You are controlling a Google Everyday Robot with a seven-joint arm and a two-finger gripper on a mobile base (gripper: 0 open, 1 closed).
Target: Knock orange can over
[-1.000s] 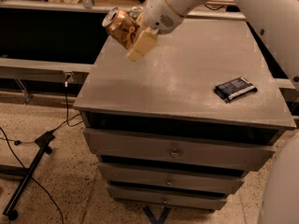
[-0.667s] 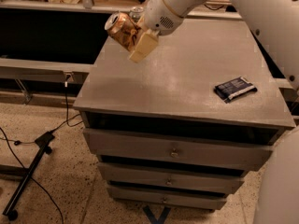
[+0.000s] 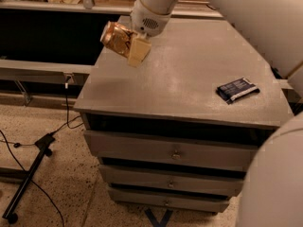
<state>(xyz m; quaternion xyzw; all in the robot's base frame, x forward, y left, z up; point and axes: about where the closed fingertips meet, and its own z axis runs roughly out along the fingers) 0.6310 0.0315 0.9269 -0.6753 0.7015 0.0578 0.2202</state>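
Orange can (image 3: 117, 37) is held tilted and clear of the grey cabinet top (image 3: 189, 74), over its left edge toward the back, slightly lower than a second ago. It is clasped in the gripper (image 3: 125, 43), one cream finger (image 3: 138, 53) pressed against its side, so the knocking-over is judged not yet done. A dark packet (image 3: 237, 90) at the right is left untouched.

Cabinet (image 3: 189, 74), packet (image 3: 237, 89) (right), claw (image 3: 124, 42) over left corner
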